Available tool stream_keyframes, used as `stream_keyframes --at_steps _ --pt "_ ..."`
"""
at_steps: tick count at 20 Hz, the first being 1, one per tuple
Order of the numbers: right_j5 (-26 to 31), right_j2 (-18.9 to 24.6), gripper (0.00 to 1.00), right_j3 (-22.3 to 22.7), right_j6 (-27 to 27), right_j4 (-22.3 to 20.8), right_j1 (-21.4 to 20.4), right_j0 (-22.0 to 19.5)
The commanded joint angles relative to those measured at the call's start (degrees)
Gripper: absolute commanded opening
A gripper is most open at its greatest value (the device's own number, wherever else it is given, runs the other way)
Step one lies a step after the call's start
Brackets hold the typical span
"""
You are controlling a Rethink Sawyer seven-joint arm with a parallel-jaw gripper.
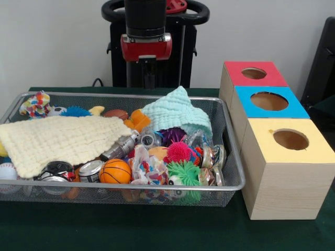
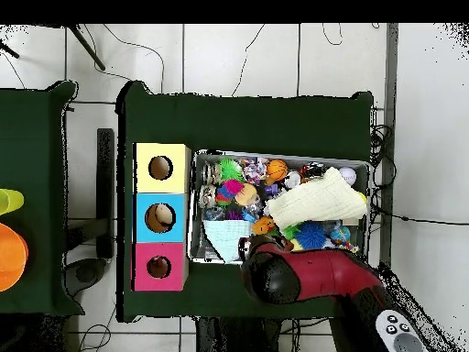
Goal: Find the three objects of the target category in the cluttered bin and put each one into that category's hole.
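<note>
The tabletop (image 1: 157,230), draped in dark green, carries everything. On it the wire bin (image 1: 230,157) is the biggest piece, packed with clutter. Beside it stands a row of three wooden boxes, each with a round hole in its lid: a yellow-topped box (image 1: 293,157), a blue-topped box (image 1: 269,100) and a red-topped box (image 1: 254,73).

The red and black arm (image 2: 316,275) hangs over the bin's robot-side rim. Its wrist shows in the front view, and the gripper is closed, but dark against the black stand, so I cannot tell whether it has hold of anything.

Inside the bin, a cream knitted cloth (image 1: 57,138) covers much of one half, and a mint green cloth (image 1: 178,112) is heaped at the far side. Smaller things crowd between: a small basketball (image 1: 115,171), a pink spiky ball (image 1: 179,151), a green spiky ball (image 1: 183,172), crushed cans (image 1: 90,168) and a baseball (image 1: 6,171).

As for progress, the overhead view shows something pale in the blue box's hole, possibly one item already deposited; the other two holes look dark. The target category is not evident, so most of the search seems to remain.
</note>
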Motion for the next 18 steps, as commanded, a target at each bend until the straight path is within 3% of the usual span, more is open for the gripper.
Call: stream_keyframes --at_steps 1,3,7,13,18 --pt "3.70 4.56 0.00 -3.96 -10.05 -8.45 -1.24 2.14" --pt "0.57 3.55 0.00 -3.29 -7.71 -10.62 -1.11 2.87" --pt "-0.31 2.96 0.00 -2.68 -6.41 -13.22 -0.47 2.90" --pt "0.07 1.74 0.00 -4.83 -8.16 -19.83 -0.84 2.57" --pt "0.06 2.31 0.00 -4.55 -6.71 -21.47 -1.04 2.16"
